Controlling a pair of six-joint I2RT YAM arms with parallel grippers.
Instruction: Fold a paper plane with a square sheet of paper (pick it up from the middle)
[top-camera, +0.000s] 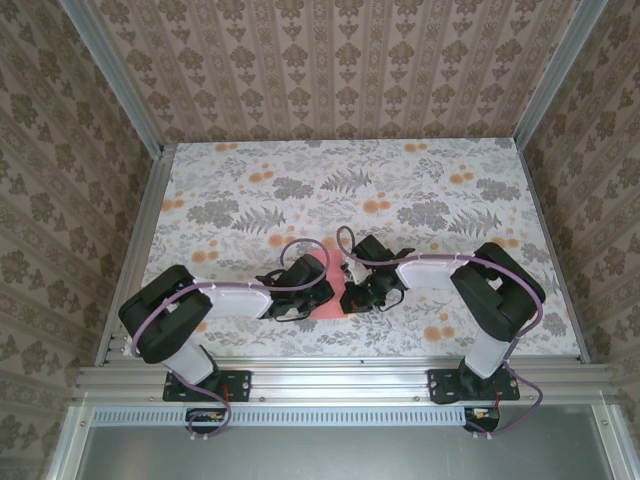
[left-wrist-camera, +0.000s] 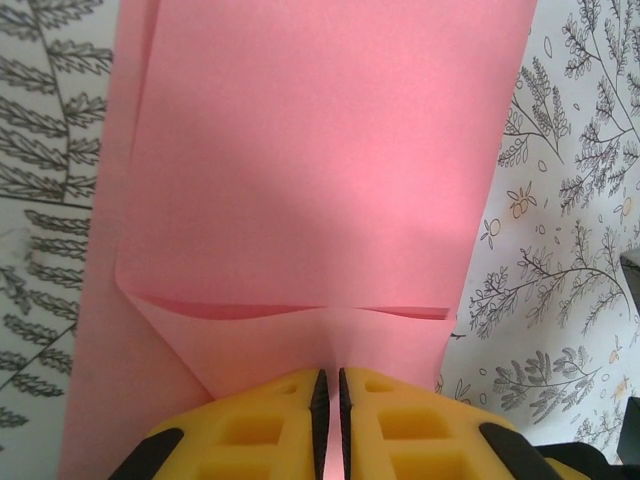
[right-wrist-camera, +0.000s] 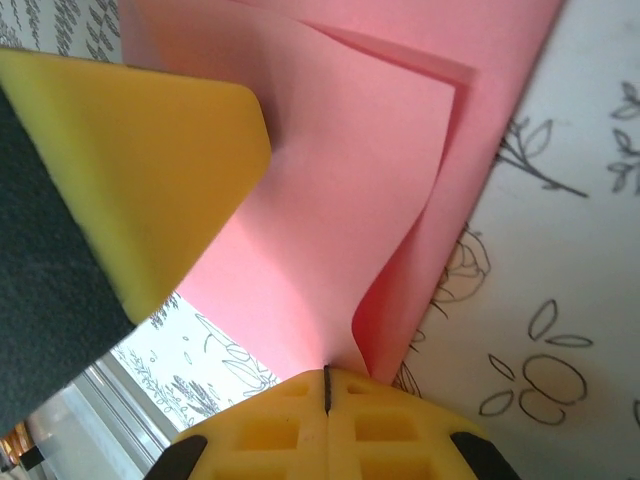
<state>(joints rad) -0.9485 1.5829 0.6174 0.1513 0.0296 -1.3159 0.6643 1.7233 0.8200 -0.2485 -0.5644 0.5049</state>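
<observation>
The pink-red sheet of paper (top-camera: 328, 298) lies on the table between my two grippers, folded over itself in layers rather than into a pointed plane. In the left wrist view the sheet (left-wrist-camera: 320, 180) shows a flat upper flap with a crease line across it. My left gripper (left-wrist-camera: 330, 385) (top-camera: 316, 286) is part open at the paper's near edge, a thin strip of pink between its yellow pads. My right gripper (right-wrist-camera: 326, 380) (top-camera: 354, 290) is shut on a curled fold of the sheet (right-wrist-camera: 350, 200). The left gripper's yellow finger (right-wrist-camera: 150, 170) rests on the paper close by.
The floral-print table (top-camera: 400, 200) stretches away behind the grippers. Patterned walls stand on three sides. An aluminium rail (top-camera: 330, 375) runs along the near edge by the arm bases.
</observation>
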